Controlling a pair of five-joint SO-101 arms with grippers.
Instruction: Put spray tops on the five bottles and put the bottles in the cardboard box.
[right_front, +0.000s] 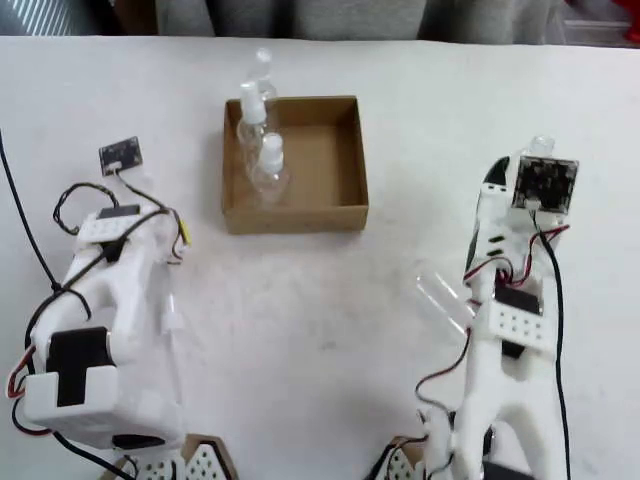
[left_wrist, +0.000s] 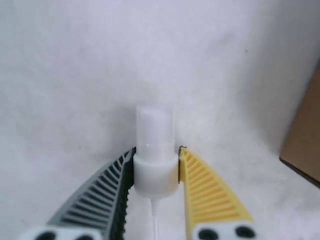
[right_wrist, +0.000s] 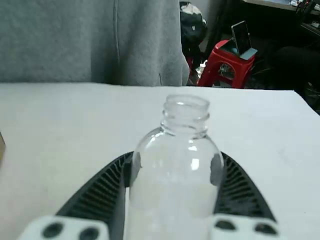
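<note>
- The white desk (right_front: 330, 330) carries everything.
- The left arm (right_front: 110, 300) stands along the desk's left edge. The right arm (right_front: 510, 330) stands along its right edge.
- The cardboard box (right_front: 295, 217) sits open near the far edge, a little left of the middle.
- The held bottle (right_wrist: 175, 190) is clear, with a bare, open neck. The right gripper (right_wrist: 176, 159) is clamped on it, one black finger pressed to each side of its body, and the neck points away past the fingertips. Seen from above, it is near the desk's right edge.
- The loose bottle (right_front: 443, 294) lies on its side on the desk, just beside the right arm on its inner side.
- The nearer boxed bottle (right_front: 269, 168) stands in the box by the left wall, with a white spray top on.
- The farther boxed bottle (right_front: 252, 118) is at the box's far left corner, also capped.
- The spray top (left_wrist: 155, 150) is pinched at its white collar by the left gripper (left_wrist: 156, 150), between a grey finger and a yellow one. Its clear cap sticks out beyond the fingertips, and its thin tube runs back between them.
</note>
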